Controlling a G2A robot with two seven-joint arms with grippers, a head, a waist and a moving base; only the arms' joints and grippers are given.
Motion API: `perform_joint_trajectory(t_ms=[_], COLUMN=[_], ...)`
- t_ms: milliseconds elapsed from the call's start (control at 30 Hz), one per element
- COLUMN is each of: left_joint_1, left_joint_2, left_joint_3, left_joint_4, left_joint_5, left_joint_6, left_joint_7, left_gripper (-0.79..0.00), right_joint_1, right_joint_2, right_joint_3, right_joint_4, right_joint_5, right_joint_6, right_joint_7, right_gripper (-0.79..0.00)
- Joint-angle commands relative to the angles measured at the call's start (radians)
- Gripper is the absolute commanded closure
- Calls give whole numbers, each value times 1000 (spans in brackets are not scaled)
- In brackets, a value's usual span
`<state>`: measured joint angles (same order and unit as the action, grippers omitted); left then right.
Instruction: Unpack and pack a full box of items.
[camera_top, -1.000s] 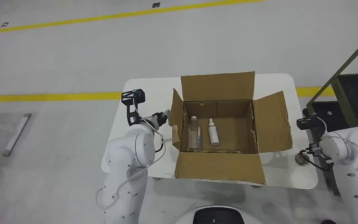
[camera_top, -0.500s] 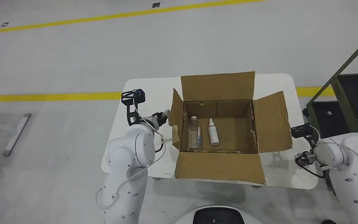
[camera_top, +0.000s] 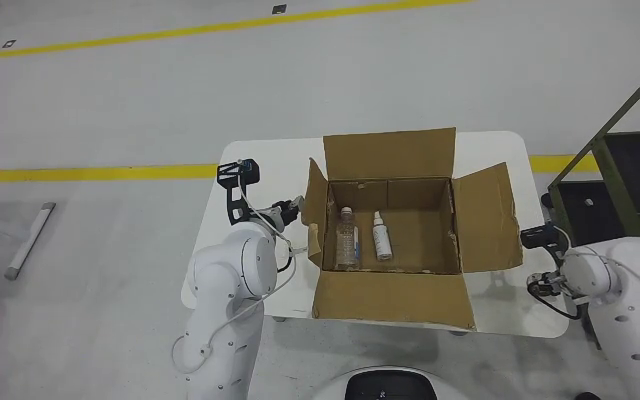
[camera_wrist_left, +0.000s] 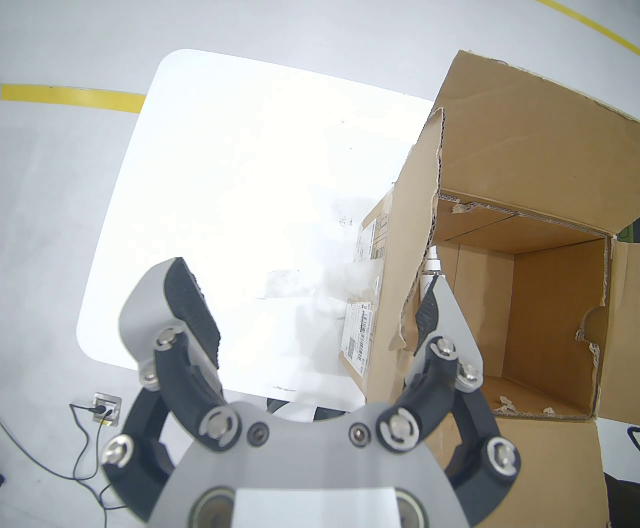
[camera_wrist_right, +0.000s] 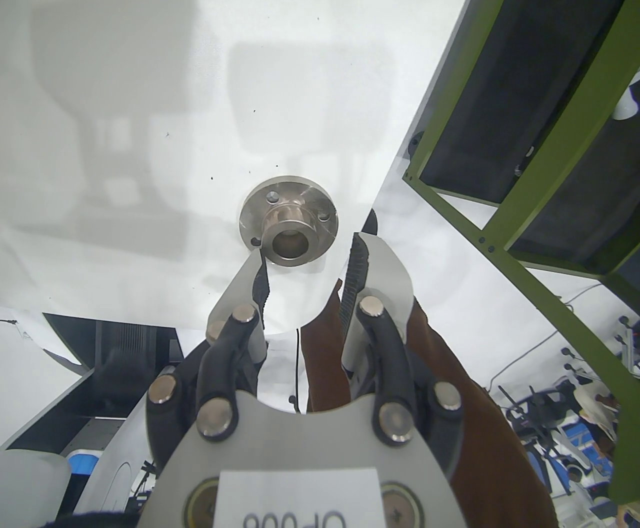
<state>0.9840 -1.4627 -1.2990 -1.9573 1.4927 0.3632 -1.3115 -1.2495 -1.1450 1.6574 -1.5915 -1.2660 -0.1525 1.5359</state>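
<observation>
From above, I see the open cardboard box (camera_top: 390, 296) in the middle of the white surface (camera_top: 500, 150). A clear bottle (camera_top: 346, 238) and a spray bottle (camera_top: 382, 237) lie flat inside it, side by side. The left gripper (camera_top: 288, 211) sits just beside the box's left flap. The right gripper (camera_top: 541, 283) is low over the surface, out past the right flap. In the left wrist view, the left fingers (camera_wrist_left: 192, 305) are spread wide and hold nothing, and one is close to the torn flap. In the right wrist view, the right fingers (camera_wrist_right: 380, 270) are spread too. A round metal flange (camera_wrist_right: 288, 232) lies on the surface just past their tips, and nothing is pinching it. I think the job now is to grab the flange. To do it well, go straight down and keep the raised middle part between the fingers. Then squeeze gently and lift high enough to clear the flap on the way into the box.
</observation>
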Motion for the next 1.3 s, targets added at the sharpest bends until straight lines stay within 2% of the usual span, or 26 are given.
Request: perform_joint_trajectory(t_ms=[0,667,800,867,967,1267], left_joint_1=[0,0,0,0,0,0], left_joint_2=[0,0,0,0,0,0], left_joint_3=[0,0,0,0,0,0], left_joint_4=[0,0,0,0,0,0], left_joint_5=[0,0,0,0,0,0], left_joint_6=[0,0,0,0,0,0], left_joint_7=[0,0,0,0,0,0], left_gripper=[-785,-785,-785,-785,-785,-785], right_joint_1=[1,25,27,26,26,21], right_joint_2=[2,11,13,14,15,21], right_joint_3=[-8,-41,-48,-50,-52,-9], right_joint_4=[1,43,52,57,60,34], right_joint_5=[-5,0,4,4,1,66], right_joint_6=[-1,21,22,26,35,63], right_joint_7=[0,-31,-36,-41,-50,-58], right_gripper=[-339,-302,-256,-188,0,0])
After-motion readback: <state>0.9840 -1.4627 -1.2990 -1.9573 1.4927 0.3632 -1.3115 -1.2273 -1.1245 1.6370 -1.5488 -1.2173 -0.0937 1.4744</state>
